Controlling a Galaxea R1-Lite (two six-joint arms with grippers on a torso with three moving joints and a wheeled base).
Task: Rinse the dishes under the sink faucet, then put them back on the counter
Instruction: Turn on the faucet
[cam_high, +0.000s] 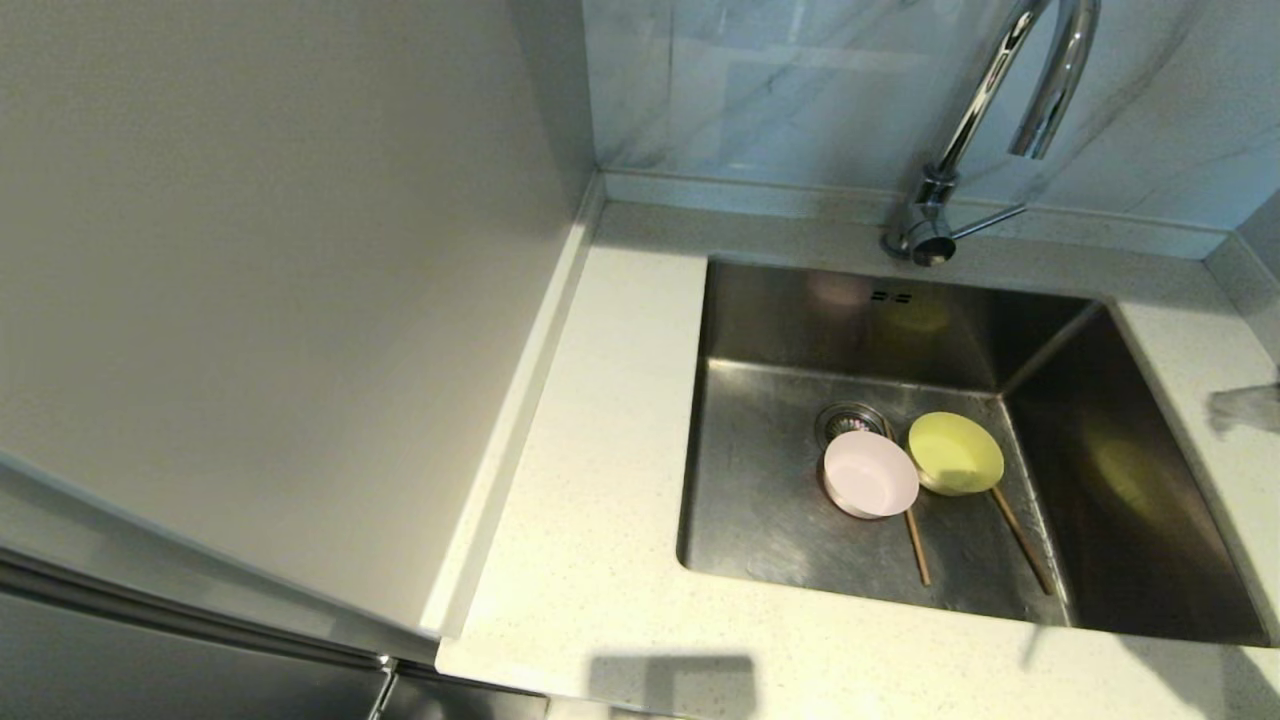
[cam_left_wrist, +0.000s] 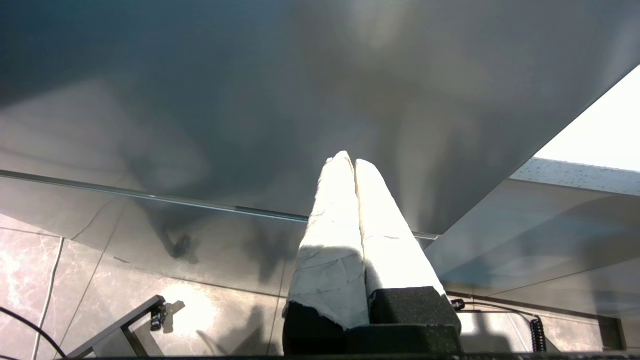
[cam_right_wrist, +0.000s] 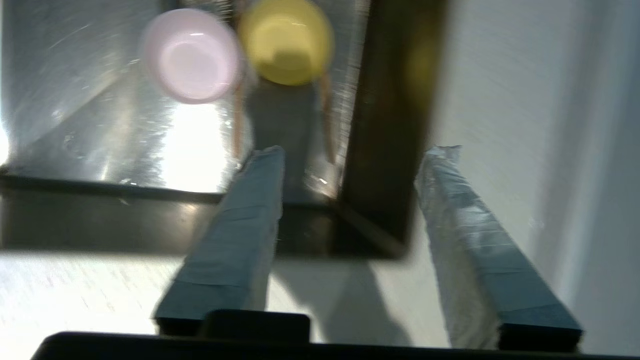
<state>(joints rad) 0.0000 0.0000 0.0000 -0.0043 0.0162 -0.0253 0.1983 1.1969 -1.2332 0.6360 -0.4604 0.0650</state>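
On the floor of the sink (cam_high: 770, 500) a pale pink bowl (cam_high: 870, 473) (cam_right_wrist: 192, 55) sits beside a yellow-green bowl (cam_high: 955, 453) (cam_right_wrist: 286, 42), both near the drain strainer (cam_high: 845, 418). Two brown chopsticks (cam_high: 917, 545) (cam_high: 1022, 540) lie under them, pointing to the front wall. The chrome faucet (cam_high: 1000, 90) stands behind the basin; no water shows. My right gripper (cam_right_wrist: 355, 150) is open and holds nothing, above the counter by the sink's front right corner; a blurred grey part of it (cam_high: 1245, 408) shows in the head view. My left gripper (cam_left_wrist: 350, 161) is shut, held low in front of a cabinet.
The off-white counter (cam_high: 600, 450) wraps round the sink, with a raised rim (cam_high: 520, 420) on its left. A tall beige panel (cam_high: 250, 300) fills the left side. The marbled wall (cam_high: 780, 90) stands behind. Floor tiles (cam_left_wrist: 100, 280) show below the left gripper.
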